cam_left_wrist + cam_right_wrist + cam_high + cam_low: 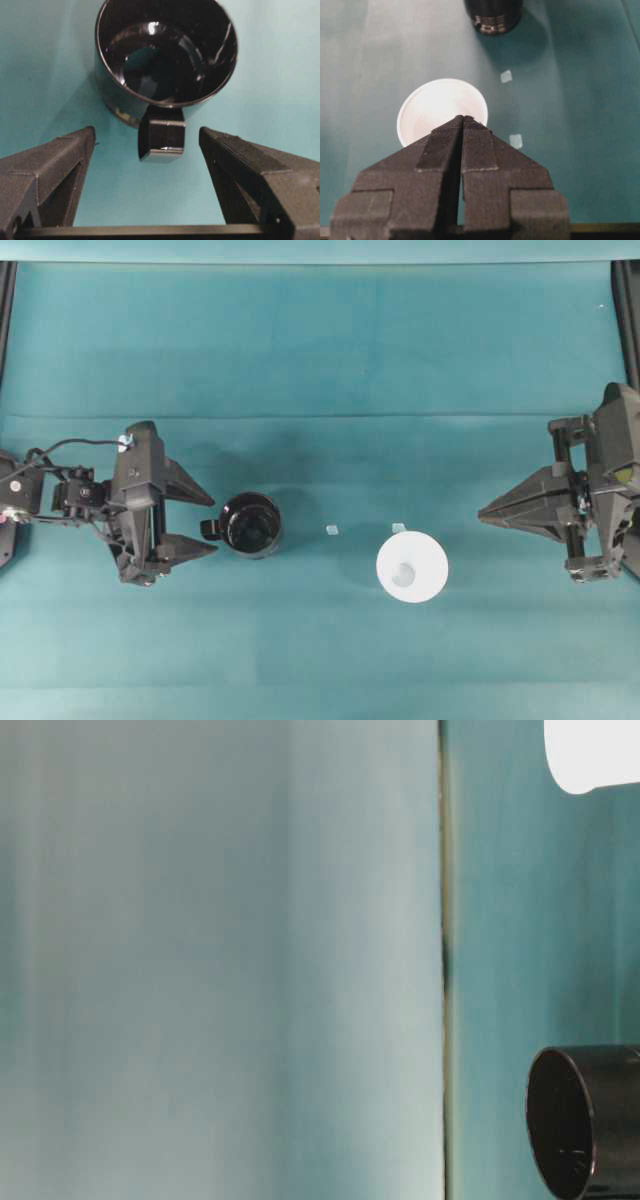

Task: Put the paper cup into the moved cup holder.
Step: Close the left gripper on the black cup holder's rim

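Note:
The glossy black cup holder (251, 525) stands upright left of centre, its stubby handle (161, 135) pointing left. My left gripper (208, 524) is open just left of it; the two fingertips flank the handle with a gap on each side and touch nothing. The white paper cup (411, 567) stands upright right of centre, mouth up. Far to the right, my right gripper (482, 512) is shut and empty, pointing toward the paper cup (441, 111) from a distance. In the table-level view the cup holder (588, 1120) shows at the lower right and the paper cup (592, 755) at the top right.
Two small pale tape squares (332, 530) (398, 528) lie on the teal cloth (320, 360), one between the holder and the cup, the other just behind the cup. Dark frame rails (630, 310) run along the table's left and right edges.

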Motion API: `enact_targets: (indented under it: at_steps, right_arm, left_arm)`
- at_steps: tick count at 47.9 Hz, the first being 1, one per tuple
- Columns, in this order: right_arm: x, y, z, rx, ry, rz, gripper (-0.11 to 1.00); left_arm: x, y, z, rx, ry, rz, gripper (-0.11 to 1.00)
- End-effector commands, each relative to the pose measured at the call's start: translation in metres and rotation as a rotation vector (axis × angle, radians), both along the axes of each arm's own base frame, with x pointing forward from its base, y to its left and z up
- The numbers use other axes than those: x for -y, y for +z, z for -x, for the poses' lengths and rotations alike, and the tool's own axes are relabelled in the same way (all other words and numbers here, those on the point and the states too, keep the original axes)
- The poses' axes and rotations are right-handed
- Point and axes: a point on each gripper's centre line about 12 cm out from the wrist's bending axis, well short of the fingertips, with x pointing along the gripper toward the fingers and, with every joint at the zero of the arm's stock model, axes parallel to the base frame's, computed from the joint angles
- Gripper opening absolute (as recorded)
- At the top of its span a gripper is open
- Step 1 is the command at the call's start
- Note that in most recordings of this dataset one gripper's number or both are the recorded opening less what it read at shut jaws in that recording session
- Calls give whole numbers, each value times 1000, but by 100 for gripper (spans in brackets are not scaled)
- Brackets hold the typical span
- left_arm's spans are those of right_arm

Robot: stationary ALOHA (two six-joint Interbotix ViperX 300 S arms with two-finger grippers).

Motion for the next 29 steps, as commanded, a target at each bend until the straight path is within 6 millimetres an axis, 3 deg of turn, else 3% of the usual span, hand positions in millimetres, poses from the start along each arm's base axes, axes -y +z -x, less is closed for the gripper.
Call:
enact_targets:
  at_steps: [1, 15, 29]
  right_arm:
    - [-1, 7, -4, 19, -2, -11, -3]
    - [-1, 5, -3, 1, -2, -11, -3]
    - [-1, 5, -3, -1, -2, -10, -3]
  left_arm:
    - [0, 3, -7, 24, 2, 2, 88]
    - [0, 0, -14, 17, 2, 2, 83]
    - [0, -5, -12, -20, 0, 0, 57]
